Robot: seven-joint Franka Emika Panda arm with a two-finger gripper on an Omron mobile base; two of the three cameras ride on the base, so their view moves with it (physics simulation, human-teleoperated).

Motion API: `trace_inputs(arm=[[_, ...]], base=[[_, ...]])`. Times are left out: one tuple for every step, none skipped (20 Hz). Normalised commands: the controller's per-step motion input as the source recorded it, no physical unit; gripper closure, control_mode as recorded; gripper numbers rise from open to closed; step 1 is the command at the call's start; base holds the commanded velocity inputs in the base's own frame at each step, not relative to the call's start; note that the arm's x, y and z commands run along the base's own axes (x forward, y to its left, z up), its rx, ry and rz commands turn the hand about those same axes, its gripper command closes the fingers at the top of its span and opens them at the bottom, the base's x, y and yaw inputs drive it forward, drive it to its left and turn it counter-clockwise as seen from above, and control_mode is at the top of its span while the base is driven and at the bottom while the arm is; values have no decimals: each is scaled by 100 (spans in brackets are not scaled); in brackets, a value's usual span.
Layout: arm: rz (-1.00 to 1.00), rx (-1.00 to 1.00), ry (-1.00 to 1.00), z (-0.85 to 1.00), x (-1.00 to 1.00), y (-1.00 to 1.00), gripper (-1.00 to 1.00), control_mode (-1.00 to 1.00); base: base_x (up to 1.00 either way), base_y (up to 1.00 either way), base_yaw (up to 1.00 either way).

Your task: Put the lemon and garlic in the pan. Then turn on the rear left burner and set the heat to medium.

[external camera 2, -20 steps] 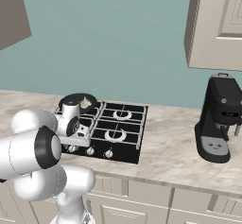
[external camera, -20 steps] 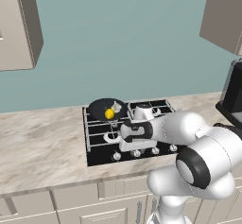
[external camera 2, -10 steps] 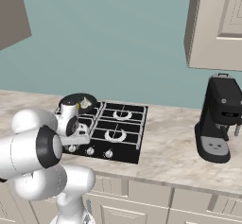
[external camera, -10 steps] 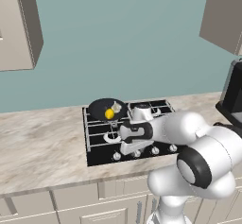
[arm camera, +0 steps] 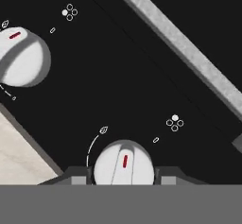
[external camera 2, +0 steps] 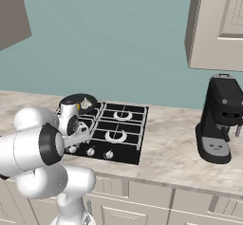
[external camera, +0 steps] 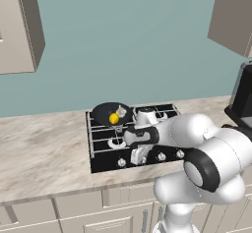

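The black pan (external camera: 104,111) stands on the rear left burner and covers it. The yellow lemon (external camera: 114,118) and the pale garlic (external camera: 121,111) both lie inside the pan. The right base view shows the pan (external camera 2: 76,98) with the garlic (external camera 2: 86,104) in it. My gripper (external camera: 139,156) is down at the front row of white knobs on the black cooktop (external camera: 101,151). Seen from the hand, the gripper (arm camera: 124,176) is closed on a white knob (arm camera: 124,164) between its fingertips (arm camera: 78,176). That knob's red mark points straight up the picture.
A second white knob (arm camera: 21,57) sits to the upper left in the hand view, and a grey grate bar (arm camera: 179,48) crosses above. A black coffee machine (external camera 2: 220,119) stands on the marble counter (external camera: 44,153) to the right. Wall cabinets and a hood hang overhead.
The hand has turned in place at the knob row at the cooktop's front edge. Pan, lemon and garlic have not moved.
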Motion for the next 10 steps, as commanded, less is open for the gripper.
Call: trace_inputs(arm=[[44,0,0,-16,0,0,100,-100],[44,0,0,-16,0,0,100,-100],[44,0,0,-16,0,0,100,-100],[44,0,0,-15,-3,0,100,-100],[44,0,0,-14,-6,0,100,-100],[44,0,0,-11,-8,0,100,-100],[44,0,0,-14,-6,0,100,-100],[44,0,0,-16,-8,0,100,-100],[44,0,0,-16,-9,0,100,-100],[44,1,0,-19,-8,0,100,-100]], base=[[0,0,0],[0,0,0],[0,0,0],[0,0,0],[0,0,0],[0,0,0],[0,0,0],[0,0,0],[0,0,0],[0,0,0]])
